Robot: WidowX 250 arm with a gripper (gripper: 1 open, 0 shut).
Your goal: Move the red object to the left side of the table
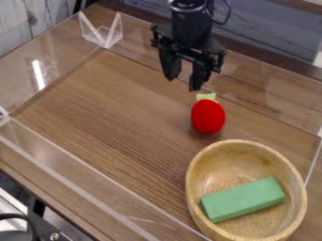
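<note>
Matte red object point(208, 115), green block point(244, 200), brown wood-grain table point(107, 104).

Stood brown and wood-grained, the table point(113, 104), walled along its edges by clear acrylic, and bore the red object point(208, 114) toward the right edge, with a round wooden bowl point(217, 167) holding a green block point(244, 200) at the near right corner.

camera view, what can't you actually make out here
- Arm above the gripper: cut off by the top edge.
- Wooden bowl: its lower rim runs out of the bottom edge.
- Red strawberry toy: its underside, hidden by its own body.
- Green block: its underside, hidden against the bowl.
</note>
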